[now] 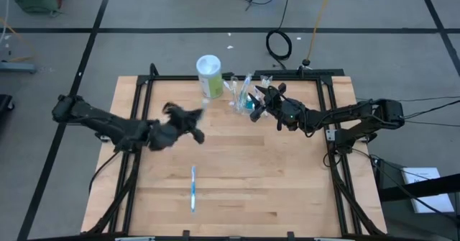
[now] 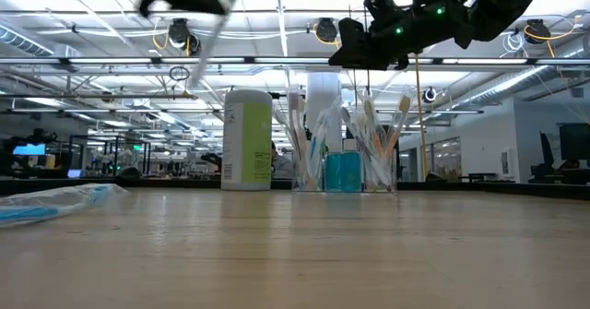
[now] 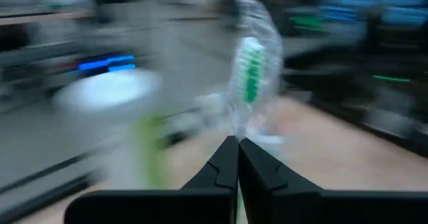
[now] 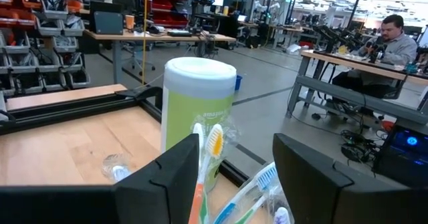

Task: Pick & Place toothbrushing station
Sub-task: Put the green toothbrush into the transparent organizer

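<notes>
Left wrist view: slim clear-wrapped green toothbrush [image 3: 251,77]

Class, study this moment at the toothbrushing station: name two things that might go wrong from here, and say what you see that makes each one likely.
1. The left gripper is shut on a wrapped green toothbrush below its head, held high above the table; the slim grip might let it swing or slip.

2. The right gripper hangs open just over the cup crowded with toothbrushes; coming down, it might nudge neighbouring brushes or the green-labelled canister close beside it.
</notes>
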### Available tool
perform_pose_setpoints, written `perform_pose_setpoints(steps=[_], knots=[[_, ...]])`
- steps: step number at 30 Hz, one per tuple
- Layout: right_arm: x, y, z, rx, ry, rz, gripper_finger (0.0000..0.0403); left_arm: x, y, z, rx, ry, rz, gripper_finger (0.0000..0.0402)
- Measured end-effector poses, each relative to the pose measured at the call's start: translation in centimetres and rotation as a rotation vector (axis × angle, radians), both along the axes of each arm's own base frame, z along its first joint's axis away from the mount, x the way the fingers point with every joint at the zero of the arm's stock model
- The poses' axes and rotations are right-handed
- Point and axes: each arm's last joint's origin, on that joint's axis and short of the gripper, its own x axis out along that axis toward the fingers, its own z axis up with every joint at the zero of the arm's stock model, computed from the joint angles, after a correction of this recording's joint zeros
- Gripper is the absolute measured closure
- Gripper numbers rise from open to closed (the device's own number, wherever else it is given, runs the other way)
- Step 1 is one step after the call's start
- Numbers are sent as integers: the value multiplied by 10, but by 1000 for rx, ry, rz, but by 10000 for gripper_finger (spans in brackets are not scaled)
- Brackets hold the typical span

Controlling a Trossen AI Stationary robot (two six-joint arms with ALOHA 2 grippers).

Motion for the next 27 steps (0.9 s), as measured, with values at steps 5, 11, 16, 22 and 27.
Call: perform_pose_setpoints(steps=[5, 11, 16, 22, 27], knots=[[0, 0, -1, 1, 7, 0, 220, 37, 29, 4, 119, -87, -402, 398], [0, 2, -2, 5, 22, 7, 220, 73, 76, -14, 264, -188, -358, 398], [0, 2, -7, 11, 74, -2, 220, 100, 107, -49, 345, -278, -466, 400], [-4, -1, -17, 13, 188, -106, 220, 114, 131, -98, 388, -273, -384, 400], [-4, -2, -17, 14, 198, -107, 220, 119, 144, -132, 401, -191, -314, 396]])
